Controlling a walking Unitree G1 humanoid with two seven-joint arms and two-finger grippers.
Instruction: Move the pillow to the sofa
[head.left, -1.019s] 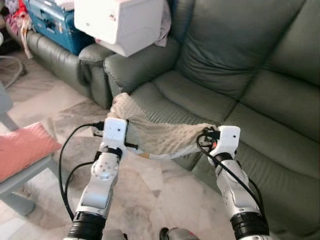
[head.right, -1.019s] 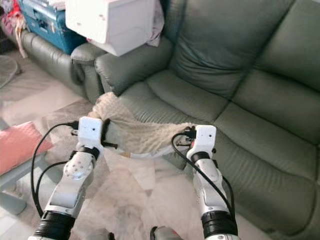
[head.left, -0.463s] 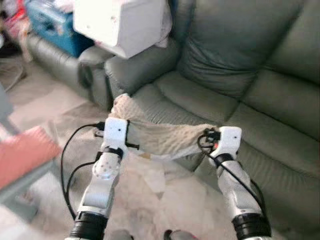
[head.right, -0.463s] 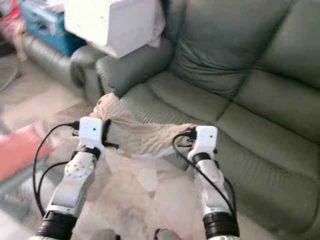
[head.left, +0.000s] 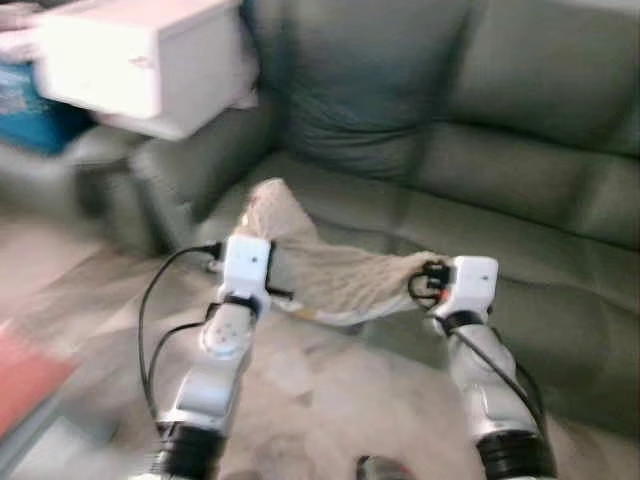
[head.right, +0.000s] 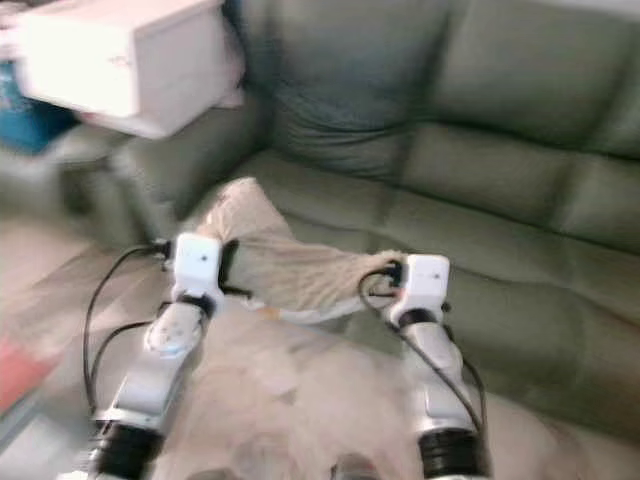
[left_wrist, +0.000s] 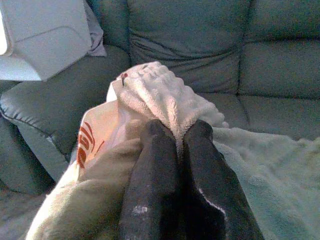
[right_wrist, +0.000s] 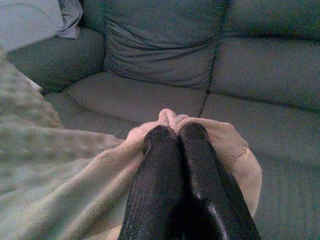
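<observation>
- Beige and nubbly, the pillow (head.left: 335, 278) hangs slung between our two grippers, off the floor (head.left: 320, 400) and at the front edge of the sofa (head.left: 480, 190).
- We have the left gripper (left_wrist: 172, 132) pinched tight on one end — its wrist view shows both black fingers (left_wrist: 155, 165) pressed together with fleece bunched between them and a strip of red-printed cloth to their left.
- Our right gripper (right_wrist: 171, 131) is clamped the same way on the other end, with fabric folded over its tips.
- The pillow's long axis runs across us, from arm to arm, roughly along the sofa's front edge; the left end stands up in a peak, the middle sags.
- The seat cushion (right_wrist: 140, 97) lies straight ahead of both grippers and just beyond the pillow — so we judge the coming move is forward, both arms together.
- Neither arm looks clearly nearer the seat; the head views are blurred, so we cannot settle that.
- A white box (head.left: 140, 60) sits on the armrest to our left, well apart from the pillow.
</observation>
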